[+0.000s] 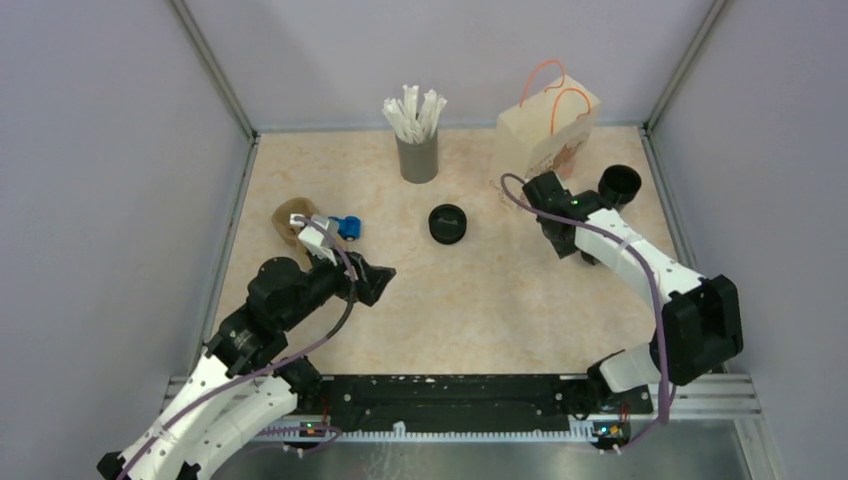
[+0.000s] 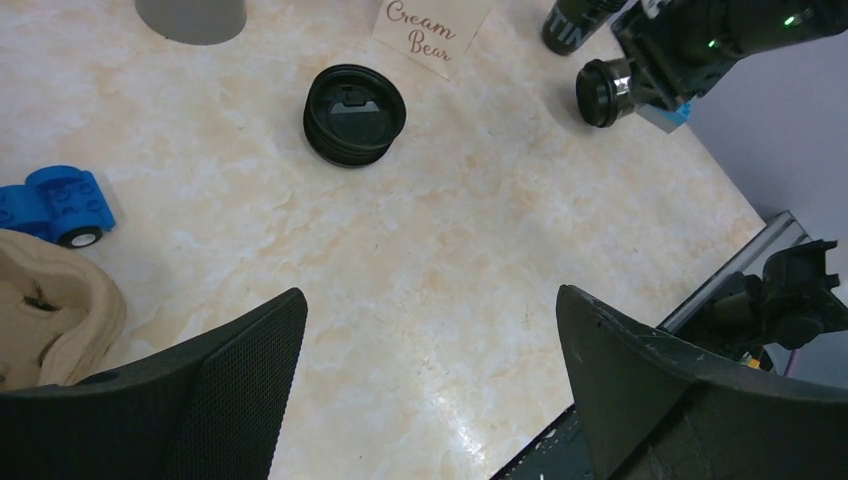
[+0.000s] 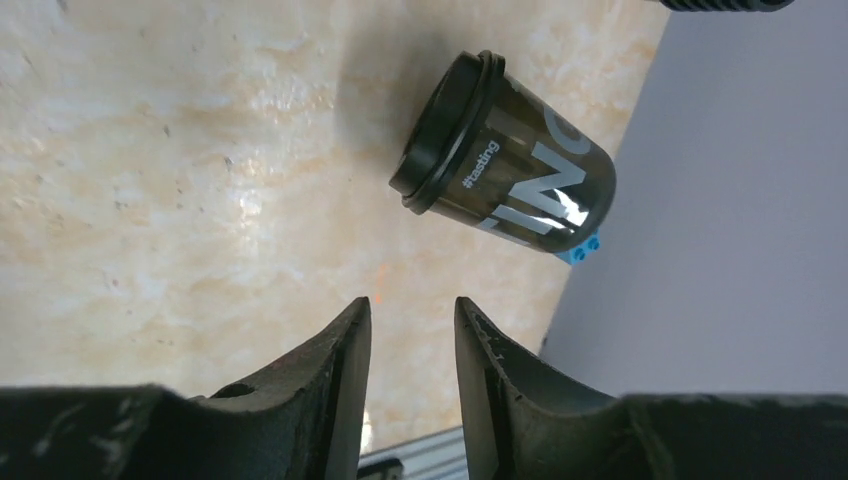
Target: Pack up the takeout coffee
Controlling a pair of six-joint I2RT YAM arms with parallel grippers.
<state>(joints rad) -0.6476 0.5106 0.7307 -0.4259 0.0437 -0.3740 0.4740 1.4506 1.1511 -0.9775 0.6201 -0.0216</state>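
The takeout coffee (image 1: 619, 184), a black cup with pale print, lies on its side near the table's right edge, beside the paper bag (image 1: 545, 135). In the right wrist view the cup (image 3: 505, 165) lies ahead of my right gripper (image 3: 412, 315) and to its right, clear of the fingers. That gripper (image 1: 543, 190) is open a little, with nothing between its jaws. A flat black lid (image 1: 449, 223) rests mid-table. My left gripper (image 1: 375, 280) is wide open over bare table, with the lid (image 2: 354, 113) well ahead of its fingers (image 2: 250, 370).
A grey holder of white wrapped straws (image 1: 417, 155) stands at the back. A blue toy car (image 1: 347, 228) and a tan soft lump (image 1: 293, 220) sit beside the left arm. Grey walls close in the table on three sides.
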